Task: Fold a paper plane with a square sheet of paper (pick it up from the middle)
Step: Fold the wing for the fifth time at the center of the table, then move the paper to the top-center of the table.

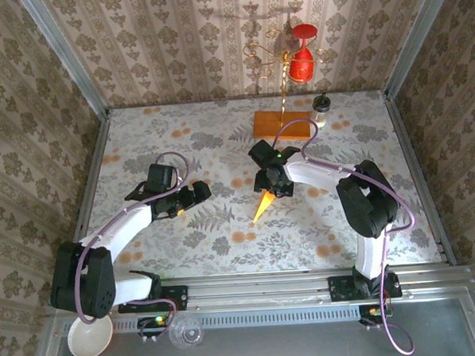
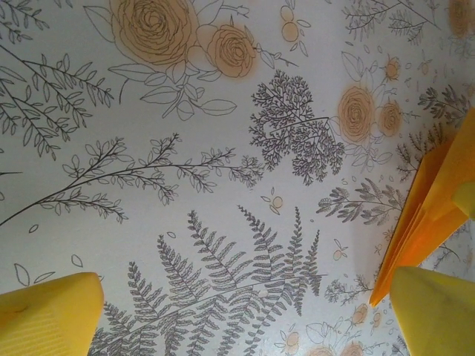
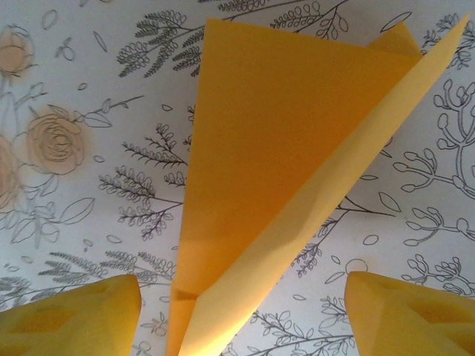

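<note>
One paper plane (image 1: 262,207): lying mid on the surface (image 1: 219,139), nose toward the near edge, long axis near-to-far, tipped slightly left.
Right claw (image 3: 241,285): wide apart, straddling the tail end, gripping nothing.
Left claw (image 2: 245,278): spread fully, empty, well to the left of the plane.

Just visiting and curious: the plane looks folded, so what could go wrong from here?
The paper plane has a raised flap that might spring open. The open right jaws hang above it and could snag that flap. The left jaws sit well clear of its tip, off to the left.
</note>
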{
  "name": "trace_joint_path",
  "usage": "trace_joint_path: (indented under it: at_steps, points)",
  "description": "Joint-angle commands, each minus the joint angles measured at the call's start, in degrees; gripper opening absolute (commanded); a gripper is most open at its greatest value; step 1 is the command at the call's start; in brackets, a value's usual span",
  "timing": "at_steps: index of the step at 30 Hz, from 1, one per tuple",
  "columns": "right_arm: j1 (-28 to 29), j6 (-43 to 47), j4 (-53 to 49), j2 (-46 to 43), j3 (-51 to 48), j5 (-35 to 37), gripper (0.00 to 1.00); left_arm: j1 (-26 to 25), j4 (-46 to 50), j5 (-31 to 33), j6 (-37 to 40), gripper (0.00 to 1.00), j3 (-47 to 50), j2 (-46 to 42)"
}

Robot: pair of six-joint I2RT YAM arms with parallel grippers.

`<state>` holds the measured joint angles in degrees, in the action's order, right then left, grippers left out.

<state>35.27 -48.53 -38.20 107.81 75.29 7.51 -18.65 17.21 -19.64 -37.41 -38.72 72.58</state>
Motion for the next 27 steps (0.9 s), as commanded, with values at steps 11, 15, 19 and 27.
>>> trace_joint_path:
  at_steps: [11,15,19,27]
  points:
    - [0.24,-5.52,-3.47,-3.15,-2.98,6.41,0.49,0.37,-1.19,-2.86,1.16,1.00,0.14,0.26]
    - [-0.10,-5.69,-2.05,-2.67,-3.88,4.80,0.41,0.37,-1.79,-3.55,0.58,1.00,0.05,1.07]
    - [-0.70,-5.91,-0.19,-2.14,-4.79,3.20,0.34,0.40,-1.61,-3.56,0.28,1.00,0.14,1.08]
    - [-1.25,-5.46,1.31,-3.36,-4.80,3.21,0.14,0.37,-1.48,-3.08,-0.49,1.00,-0.08,1.16]
